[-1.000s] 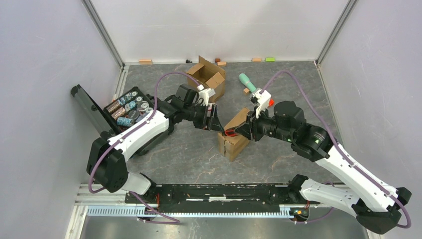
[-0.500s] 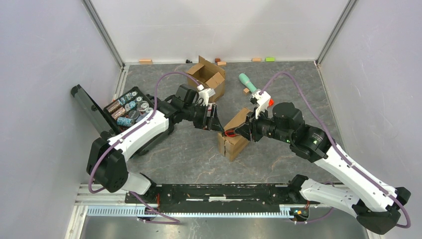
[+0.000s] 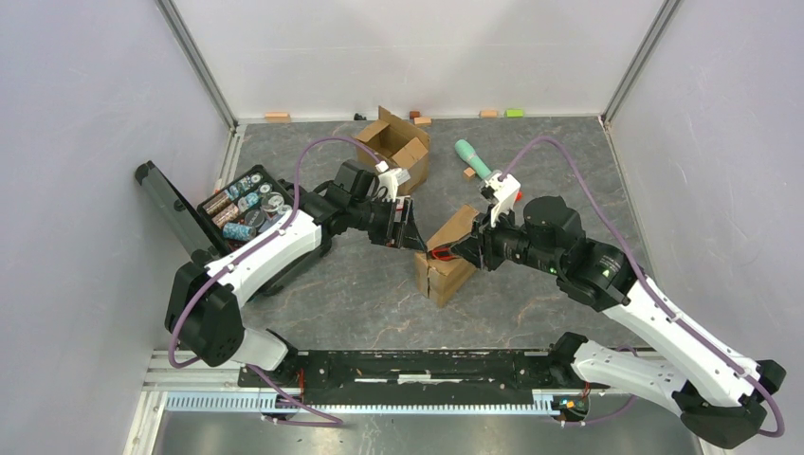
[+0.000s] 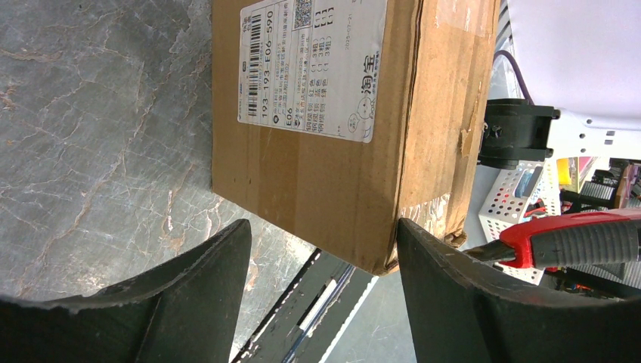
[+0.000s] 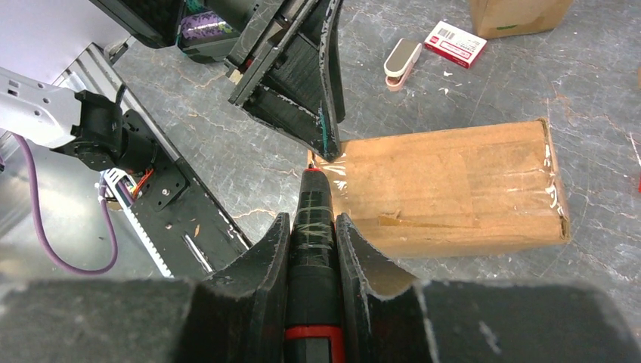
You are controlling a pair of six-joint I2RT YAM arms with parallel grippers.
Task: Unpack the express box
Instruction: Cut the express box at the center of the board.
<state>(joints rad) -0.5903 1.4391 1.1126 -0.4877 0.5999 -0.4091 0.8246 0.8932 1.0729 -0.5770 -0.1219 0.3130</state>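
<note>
The express box [image 3: 446, 263] is a taped brown carton lying on the grey floor in the middle; its white shipping label [image 4: 310, 64] shows in the left wrist view. My left gripper [image 3: 410, 229] is open at the box's left end. Its jaws [image 4: 321, 223] straddle the corner: one finger lies against the taped top, the other stands apart from the box. My right gripper [image 5: 313, 217] is shut on a black-and-red cutter [image 5: 311, 249]. The cutter's tip rests at the top edge of the box [image 5: 446, 185], just beside the left finger.
An opened cardboard carton [image 3: 402, 142] stands at the back. A black case of cells [image 3: 242, 204] lies open at the left. A green-handled tool [image 3: 471, 156] lies behind the right wrist. A small red-and-white packet [image 5: 455, 39] and a beige stapler-like item [image 5: 401, 60] lie nearby.
The right arm has shifted slightly, with the cutter still at the box's end. The left gripper and the box have stayed put.
</note>
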